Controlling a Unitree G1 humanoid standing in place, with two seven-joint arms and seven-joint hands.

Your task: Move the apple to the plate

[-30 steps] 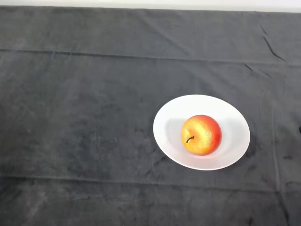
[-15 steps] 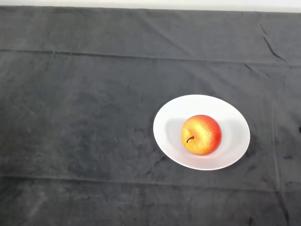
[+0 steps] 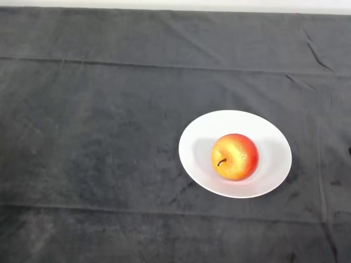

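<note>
A red and yellow apple [image 3: 235,156] rests in the middle of a white plate [image 3: 204,137], right of the table's centre in the head view. Its short dark stem points toward the lower left. Nothing touches the apple.
A dark grey cloth [image 3: 93,137] with a few creases covers the whole table. The table's far edge [image 3: 175,7] runs along the top of the view, against a pale wall.
</note>
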